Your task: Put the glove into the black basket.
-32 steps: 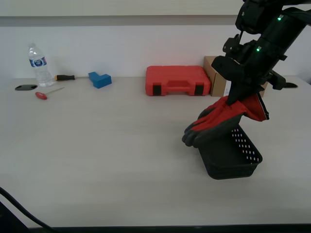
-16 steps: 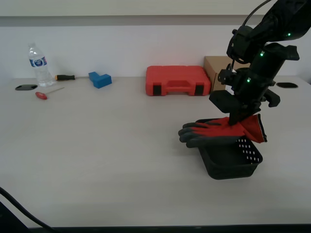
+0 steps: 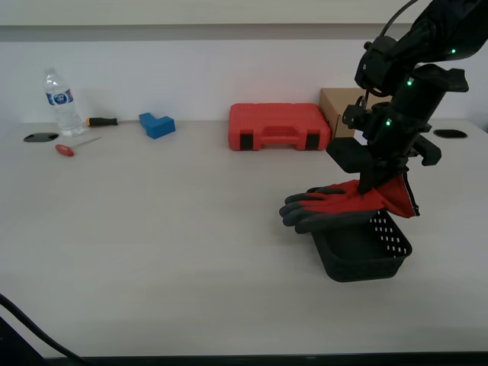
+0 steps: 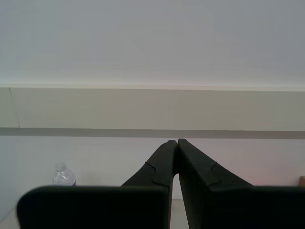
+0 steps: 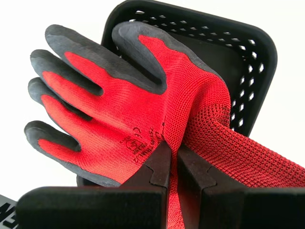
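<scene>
My first gripper (image 5: pixel 172 149) has its jaws clenched on the red knit glove with dark grey coated fingertips (image 5: pixel 128 105), pinching a fold of fabric near the wrist. The glove (image 3: pixel 343 200) lies across the top of the small rectangular black plastic basket with perforated sides (image 3: pixel 366 255): its cuff end sticks out past the basket's right rim, its fingers stick out past the rim toward the exterior view's left. Cannot tell if the glove touches the rim. The basket (image 5: pixel 248 52) sits on the pale table (image 3: pixel 168 229), in front of the red plastic tool case (image 3: pixel 278 126).

My second gripper (image 4: pixel 174 148) is up in the air facing the wall, jaws pressed together, nothing between them.
</scene>
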Motion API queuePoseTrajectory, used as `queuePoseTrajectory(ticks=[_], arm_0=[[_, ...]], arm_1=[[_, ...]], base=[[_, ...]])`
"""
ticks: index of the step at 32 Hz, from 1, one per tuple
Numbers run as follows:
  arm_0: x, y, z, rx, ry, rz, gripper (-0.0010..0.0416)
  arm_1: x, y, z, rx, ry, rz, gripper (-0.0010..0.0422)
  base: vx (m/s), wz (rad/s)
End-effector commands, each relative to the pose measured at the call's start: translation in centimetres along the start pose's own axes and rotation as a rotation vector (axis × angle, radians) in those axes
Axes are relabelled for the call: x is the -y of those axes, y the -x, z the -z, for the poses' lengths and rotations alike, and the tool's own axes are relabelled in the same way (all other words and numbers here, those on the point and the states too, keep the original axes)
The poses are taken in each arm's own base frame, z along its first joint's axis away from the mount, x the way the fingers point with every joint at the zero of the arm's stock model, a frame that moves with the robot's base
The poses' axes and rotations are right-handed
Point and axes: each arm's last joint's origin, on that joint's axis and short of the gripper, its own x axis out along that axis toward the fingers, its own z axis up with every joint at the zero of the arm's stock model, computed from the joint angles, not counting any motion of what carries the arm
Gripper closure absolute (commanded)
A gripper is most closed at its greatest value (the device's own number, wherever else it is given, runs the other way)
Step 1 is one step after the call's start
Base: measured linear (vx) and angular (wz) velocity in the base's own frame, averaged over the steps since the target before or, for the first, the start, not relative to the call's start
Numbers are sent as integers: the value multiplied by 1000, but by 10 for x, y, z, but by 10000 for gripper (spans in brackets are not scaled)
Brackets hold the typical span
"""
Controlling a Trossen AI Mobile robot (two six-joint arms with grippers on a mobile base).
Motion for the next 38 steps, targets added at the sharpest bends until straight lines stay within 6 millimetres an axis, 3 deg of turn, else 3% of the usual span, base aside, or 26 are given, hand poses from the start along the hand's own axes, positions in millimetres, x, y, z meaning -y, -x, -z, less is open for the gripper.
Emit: queuePoseTrajectory(ticks=[1,3,6,9,16,21,24,38], arm_0=[[-1,0,0,2,1,-34,402],[-2,0,0,2,-1,-66,388],[-2,0,0,-3,8,-64,327],[-1,0,1,-7,38,-44,293],[-3,15,-6,72,49,-41,291],[0,45,-23,280,63,5,291],[1,71,-33,437,57,127,291],[1,72,-33,440,57,127,291]], arm_1=[[0,0,-1,5,-1,-1,412],[0,0,-1,5,-1,0,412],[0,0,-1,5,-1,0,412],[0,0,-1,5,-1,0,412],[0,0,-1,5,-1,-1,412],[0,0,-1,5,-1,-1,412],[0,0,-1,5,-1,-1,412],[0,0,-1,5,-1,0,412]], base=[[0,0],[0,0],[0,0],[0,0],[0,0],[0,0],[0,0],[0,0]])
